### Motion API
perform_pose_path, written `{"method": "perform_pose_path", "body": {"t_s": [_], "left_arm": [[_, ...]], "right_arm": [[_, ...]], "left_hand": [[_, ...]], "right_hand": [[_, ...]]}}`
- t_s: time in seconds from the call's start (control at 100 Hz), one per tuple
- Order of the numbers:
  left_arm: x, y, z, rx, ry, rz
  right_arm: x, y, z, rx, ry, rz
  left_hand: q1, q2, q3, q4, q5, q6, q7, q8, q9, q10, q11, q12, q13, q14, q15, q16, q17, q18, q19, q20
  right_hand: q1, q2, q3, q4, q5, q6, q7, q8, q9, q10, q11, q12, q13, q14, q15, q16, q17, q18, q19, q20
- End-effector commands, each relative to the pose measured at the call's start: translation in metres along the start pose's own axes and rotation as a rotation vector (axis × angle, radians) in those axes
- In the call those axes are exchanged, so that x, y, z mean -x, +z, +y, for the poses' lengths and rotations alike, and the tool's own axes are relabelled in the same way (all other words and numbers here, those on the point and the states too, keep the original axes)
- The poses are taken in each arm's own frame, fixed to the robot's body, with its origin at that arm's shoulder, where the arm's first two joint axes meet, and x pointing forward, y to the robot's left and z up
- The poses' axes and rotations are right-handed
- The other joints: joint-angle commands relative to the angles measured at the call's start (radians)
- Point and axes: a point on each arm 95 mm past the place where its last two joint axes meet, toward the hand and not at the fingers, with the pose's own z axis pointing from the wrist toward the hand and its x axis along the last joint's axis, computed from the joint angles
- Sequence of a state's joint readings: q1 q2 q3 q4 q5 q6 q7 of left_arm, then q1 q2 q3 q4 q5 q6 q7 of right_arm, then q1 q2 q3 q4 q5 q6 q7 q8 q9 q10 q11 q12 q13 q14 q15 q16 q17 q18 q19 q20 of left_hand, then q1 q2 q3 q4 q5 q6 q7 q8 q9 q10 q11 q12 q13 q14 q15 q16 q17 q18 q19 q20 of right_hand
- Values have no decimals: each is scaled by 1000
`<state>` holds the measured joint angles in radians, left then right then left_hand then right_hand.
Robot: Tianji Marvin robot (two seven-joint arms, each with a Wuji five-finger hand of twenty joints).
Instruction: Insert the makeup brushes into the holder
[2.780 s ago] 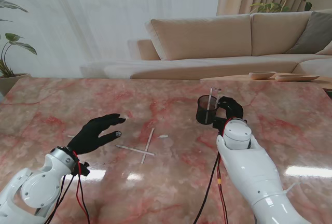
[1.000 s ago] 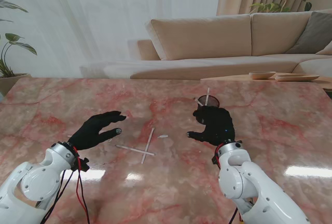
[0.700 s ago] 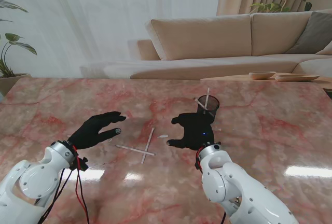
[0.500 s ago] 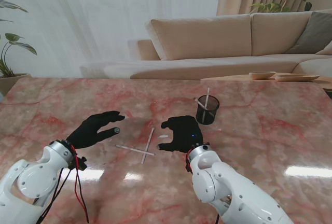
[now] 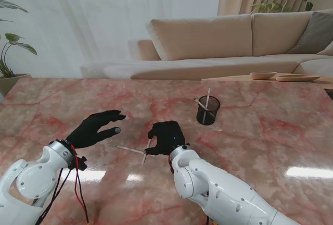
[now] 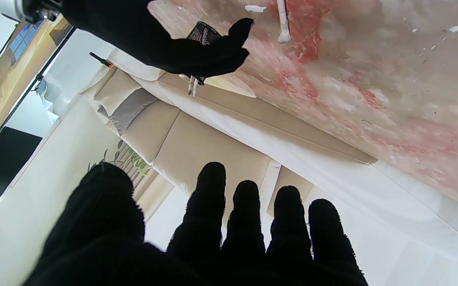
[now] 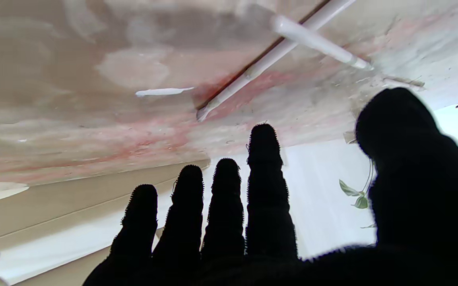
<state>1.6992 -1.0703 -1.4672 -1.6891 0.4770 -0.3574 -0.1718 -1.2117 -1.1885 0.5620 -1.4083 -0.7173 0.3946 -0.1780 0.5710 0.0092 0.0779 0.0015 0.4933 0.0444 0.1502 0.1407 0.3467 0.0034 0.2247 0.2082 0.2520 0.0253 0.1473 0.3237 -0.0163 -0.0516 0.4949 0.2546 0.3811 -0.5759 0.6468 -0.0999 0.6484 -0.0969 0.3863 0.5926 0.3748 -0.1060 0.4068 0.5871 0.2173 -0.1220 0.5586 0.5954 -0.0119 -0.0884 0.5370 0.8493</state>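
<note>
I can read no brand, label or writing on anything here.

My right hand (image 5: 166,137) hangs palm down over the crossed brushes (image 5: 136,150) near the middle of the table (image 5: 270,131). Its fingers (image 7: 264,186) are stretched out and apart, and they grasp nothing. In the right wrist view the two white handles cross close in front of my fingertips; I cannot tell whether any finger touches them. From the stand view my hand hides the far end of the longer brush (image 5: 145,157), so only its near end shows beside the thumb. A small white sliver (image 7: 163,91) lies on the marble just beside the cross; it is too small to make out.

My left hand (image 5: 98,129) hovers to the left, released, fingers spread and empty, well apart from the brushes.

The holder (image 5: 208,110), a dark mesh cup, stands upright on the table to the right of my right hand and farther from me. Two pale brush handles (image 5: 207,99) stick out of it, leaning. In the right wrist view only one edge of the holder shows, cut off by the frame; in the left wrist view my right hand covers most of it.
</note>
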Motion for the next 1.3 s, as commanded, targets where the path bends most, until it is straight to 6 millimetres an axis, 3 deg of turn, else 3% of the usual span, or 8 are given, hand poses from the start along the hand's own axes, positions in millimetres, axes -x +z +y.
{"method": "perform_pose_path", "body": {"t_s": [0.0,0.15,0.3,0.36,0.84,1.12,1.18,1.29], "left_arm": [[0,-3,2,2,2,-2],[2,-7,1,-1,7,-11],[3,-11,0,0,12,-16],[4,-12,0,-1,12,-18],[4,-19,-1,-12,18,-29],[4,-22,-3,-16,23,-35],[4,-24,-3,-15,25,-38],[5,-25,-4,-17,28,-43]], "right_arm": [[-11,4,-3,-17,9,22],[-22,15,-11,-41,-12,56],[-32,23,-17,-57,-20,84],[-36,27,-19,-62,-22,95],[-51,43,-37,-55,-74,113],[-52,51,-43,-51,-83,107],[-53,52,-45,-51,-82,110],[-53,53,-49,-47,-80,113]], "left_hand": [[2,-3,-17,-5,12,-31,15,8,-23,-19,-23,-11,-40,-49,-40,-10,2,-13,-41,-11],[2,-2,-17,-5,12,-31,15,8,-23,-19,-24,-11,-41,-49,-41,-10,2,-13,-41,-11],[2,-2,-17,-5,12,-33,15,8,-22,-20,-24,-11,-39,-52,-41,-11,2,-13,-42,-11],[3,-1,-17,-5,11,-31,15,8,-23,-19,-24,-11,-41,-51,-42,-11,2,-13,-42,-12],[3,-2,-18,-5,14,-30,16,8,-21,-16,-23,-10,-40,-48,-41,-10,2,-13,-44,-12],[2,-2,-18,-5,14,-33,16,9,-20,-18,-23,-10,-39,-48,-40,-10,2,-12,-45,-12],[2,-2,-18,-5,14,-33,16,9,-20,-18,-23,-10,-40,-49,-40,-10,2,-12,-44,-12],[2,-2,-18,-5,14,-32,16,9,-20,-18,-23,-11,-40,-49,-40,-10,2,-11,-45,-13]], "right_hand": [[45,-14,15,31,48,-24,30,24,-37,-2,11,13,-46,-16,11,18,-18,-13,15,-20],[79,-21,39,31,80,-23,50,40,-35,-2,15,12,-47,-16,16,17,-15,-10,19,-21],[34,-112,280,-15,90,-18,39,53,-32,-2,22,2,-48,-17,23,10,-17,-11,26,-31],[26,-134,332,-23,95,-14,39,53,-30,-2,23,1,-48,-17,25,10,-17,-11,27,-32],[12,-156,344,-45,95,-42,67,77,-30,-5,42,8,-53,-21,37,13,-19,-12,36,-32],[76,-180,378,-51,130,-85,121,125,-8,-12,64,11,-35,-22,51,13,-9,-9,50,-34],[104,-189,372,-124,139,-95,148,125,3,-14,71,8,-30,-22,57,11,-6,-8,57,-38],[139,-211,356,-183,147,-128,255,84,21,-17,83,5,-20,-22,65,7,-2,-6,73,-49]]}}
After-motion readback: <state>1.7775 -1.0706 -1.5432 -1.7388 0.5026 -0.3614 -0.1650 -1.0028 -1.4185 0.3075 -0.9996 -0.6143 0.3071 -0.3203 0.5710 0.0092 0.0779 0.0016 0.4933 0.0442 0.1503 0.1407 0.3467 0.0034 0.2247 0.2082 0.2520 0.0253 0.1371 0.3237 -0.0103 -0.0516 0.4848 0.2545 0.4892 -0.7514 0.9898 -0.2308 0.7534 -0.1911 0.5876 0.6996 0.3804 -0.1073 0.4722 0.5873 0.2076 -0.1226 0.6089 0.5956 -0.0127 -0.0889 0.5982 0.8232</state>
